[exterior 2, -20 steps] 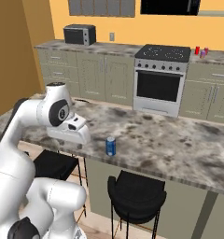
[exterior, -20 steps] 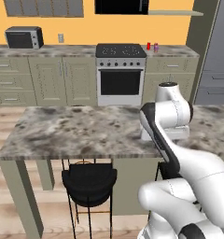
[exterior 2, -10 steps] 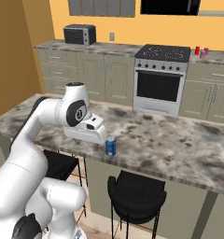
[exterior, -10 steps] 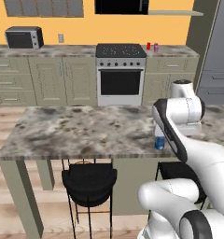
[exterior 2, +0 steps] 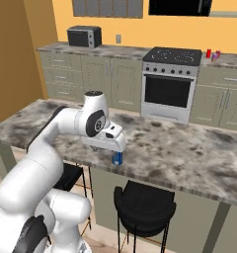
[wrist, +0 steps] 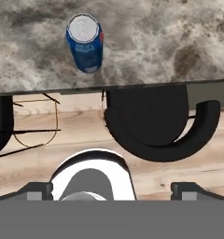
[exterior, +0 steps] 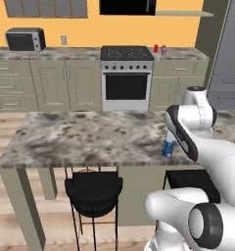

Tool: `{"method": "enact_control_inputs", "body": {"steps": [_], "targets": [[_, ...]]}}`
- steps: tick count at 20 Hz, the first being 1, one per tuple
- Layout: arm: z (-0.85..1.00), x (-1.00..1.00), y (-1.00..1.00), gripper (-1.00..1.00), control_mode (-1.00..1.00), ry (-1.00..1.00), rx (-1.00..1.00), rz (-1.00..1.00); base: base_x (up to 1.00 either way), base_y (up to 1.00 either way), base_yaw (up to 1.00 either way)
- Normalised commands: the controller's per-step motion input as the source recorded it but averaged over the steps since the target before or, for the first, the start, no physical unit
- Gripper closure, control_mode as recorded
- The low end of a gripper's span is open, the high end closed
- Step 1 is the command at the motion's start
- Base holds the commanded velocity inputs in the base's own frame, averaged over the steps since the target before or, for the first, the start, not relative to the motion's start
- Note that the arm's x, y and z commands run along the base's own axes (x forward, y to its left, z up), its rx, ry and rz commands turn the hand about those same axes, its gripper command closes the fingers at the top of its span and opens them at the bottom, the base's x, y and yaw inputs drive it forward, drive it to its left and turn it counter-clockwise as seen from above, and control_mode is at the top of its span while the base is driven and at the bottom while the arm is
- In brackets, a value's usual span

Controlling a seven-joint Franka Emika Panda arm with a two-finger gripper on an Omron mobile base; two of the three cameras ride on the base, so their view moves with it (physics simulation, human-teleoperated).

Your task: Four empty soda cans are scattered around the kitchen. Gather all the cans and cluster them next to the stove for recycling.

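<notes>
Blue can: a blue soda can (wrist: 86,43) is seen standing upright on the island counter (exterior: 90,135), close to its near edge; its silvery top faces the hand camera.
Handling: as an empty can it is judged light, thin-walled and easily dented; the smooth painted side is likely slippery, so a gentle squeeze is advised.
Grasp point: the round side wall at about mid-height is judged best, with the fingers placed on opposite sides; the rim and the top are better avoided.
Gripper: the gripper (wrist: 112,189) is held above the counter edge, with the can off toward the top left of the hand view; nothing is held.
Fingers: the two dark tips are seen far apart, at full spread, with nothing between them.
Stools: two black stools (wrist: 160,126) are seen under the counter edge, below the can.
Other cans: a red can (exterior: 155,48) and a purple can (exterior: 163,49) are seen standing on the back counter just right of the stove (exterior: 126,76).
Progress: the blue can is judged not yet gathered; it stands well apart from the stove.
</notes>
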Motion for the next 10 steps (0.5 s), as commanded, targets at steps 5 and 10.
{"method": "enact_control_inputs", "body": {"steps": [5,10], "targets": [[-0.22,0.5,0.0,-1.0,-1.0,-0.05,0.0,0.0,0.0,0.0,0.0],[-0.21,0.36,0.01,-1.0,-1.0,0.0,0.01,0.0,0.0,0.0,0.0]]}}
